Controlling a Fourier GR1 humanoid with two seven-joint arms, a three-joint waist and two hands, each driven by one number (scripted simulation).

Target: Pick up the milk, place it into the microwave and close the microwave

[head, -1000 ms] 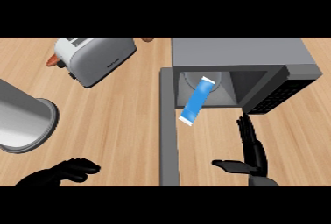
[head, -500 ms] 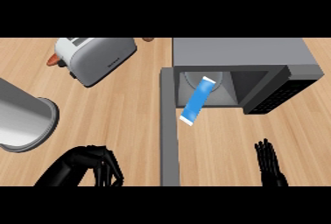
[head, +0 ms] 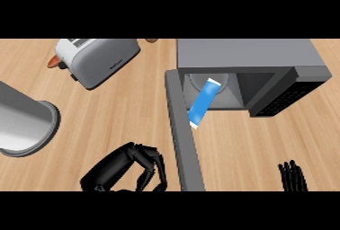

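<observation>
The blue and white milk carton (head: 204, 103) lies slanted in the mouth of the grey microwave (head: 246, 58), its lower end sticking out over the sill. The microwave door (head: 182, 139) stands open, swung toward me as a long grey slab. My left hand (head: 126, 168) is low at the bottom, just left of the door's lower end, fingers curled and holding nothing. My right hand (head: 292, 177) shows only straight fingers pointing up at the bottom right, well away from the carton.
A silver toaster (head: 100, 60) stands at the back left. A large grey pot (head: 23, 123) sits at the left edge. Bare wooden counter (head: 266, 143) lies between the door and my right hand.
My left hand has moved right and up toward the open door with fingers curling. My right hand has pulled back down to the bottom edge, away from the microwave.
</observation>
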